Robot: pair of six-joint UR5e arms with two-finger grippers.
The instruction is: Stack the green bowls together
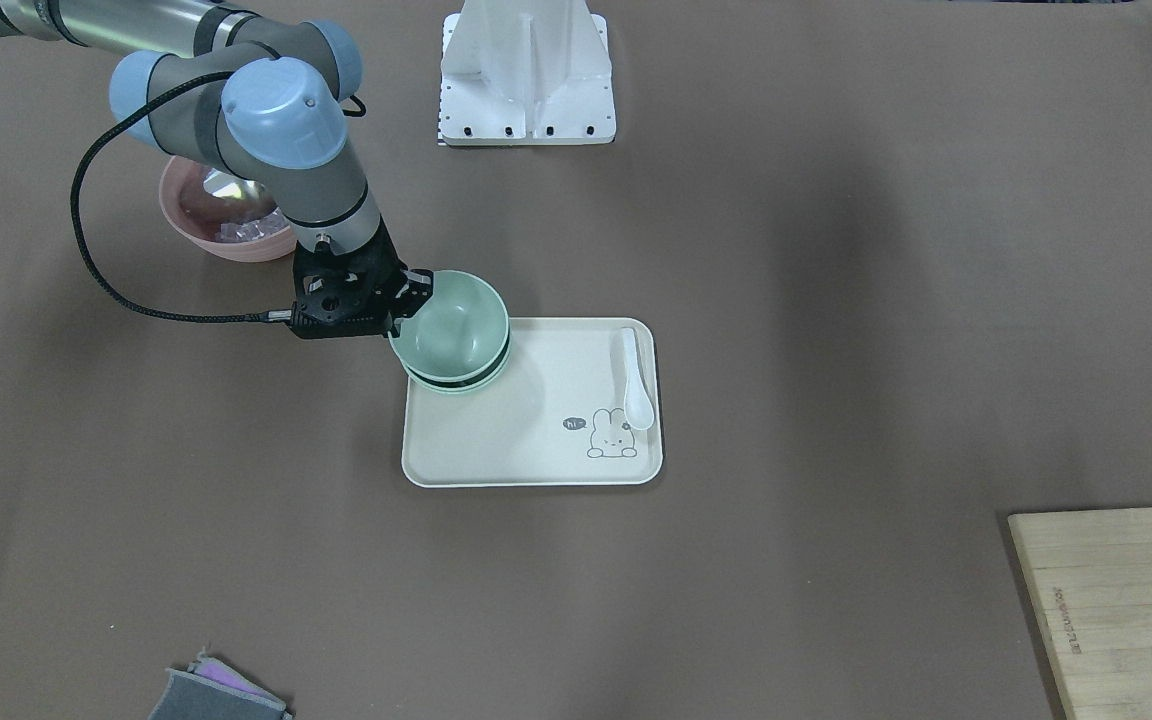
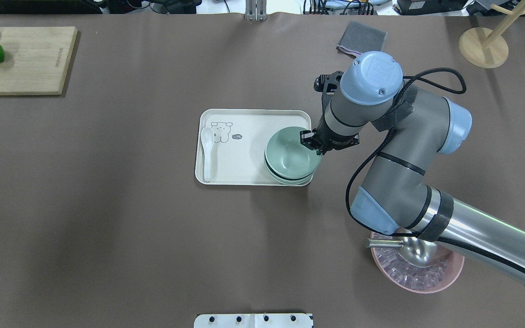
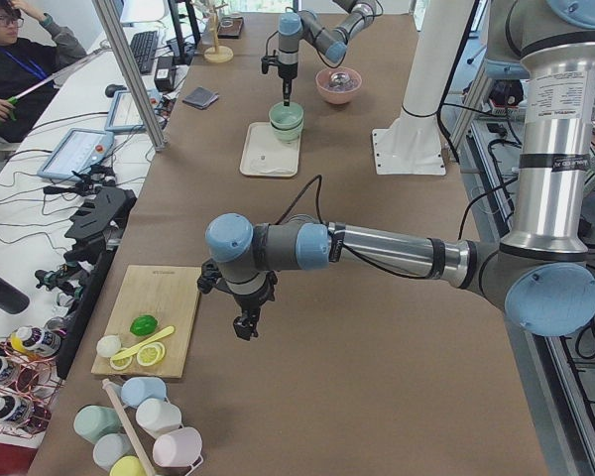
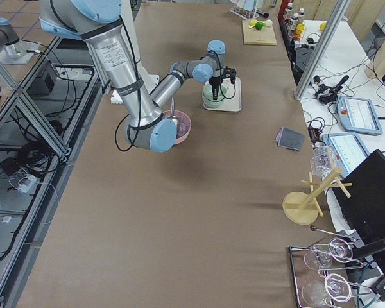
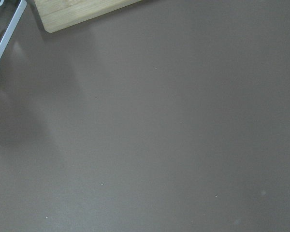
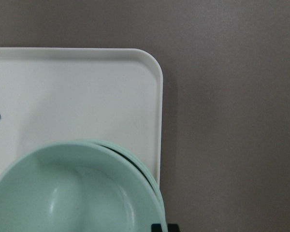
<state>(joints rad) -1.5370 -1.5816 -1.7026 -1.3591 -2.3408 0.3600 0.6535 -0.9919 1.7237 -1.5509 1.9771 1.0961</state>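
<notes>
A pale green bowl (image 1: 451, 325) is in my right gripper (image 1: 406, 300), which is shut on the bowl's rim on the side away from the spoon. It sits tilted, nested on top of the other green bowls (image 1: 456, 385), with a dark gap between them. The stack stands at one end of a cream tray (image 1: 536, 440). Overhead, the held bowl (image 2: 290, 152) covers the lower ones (image 2: 290, 181). The right wrist view shows the held bowl (image 6: 72, 193) with a lower rim (image 6: 152, 181) under it. My left gripper (image 3: 246, 327) hangs over bare table, far from the bowls; it is open.
A white spoon (image 1: 633, 385) lies at the tray's other end. A pink bowl (image 2: 419, 269) with a metal scoop sits under my right arm. A cutting board (image 2: 21, 59) with fruit, a grey cloth (image 2: 362, 37) and a wooden stand (image 2: 483, 45) sit at the far edge.
</notes>
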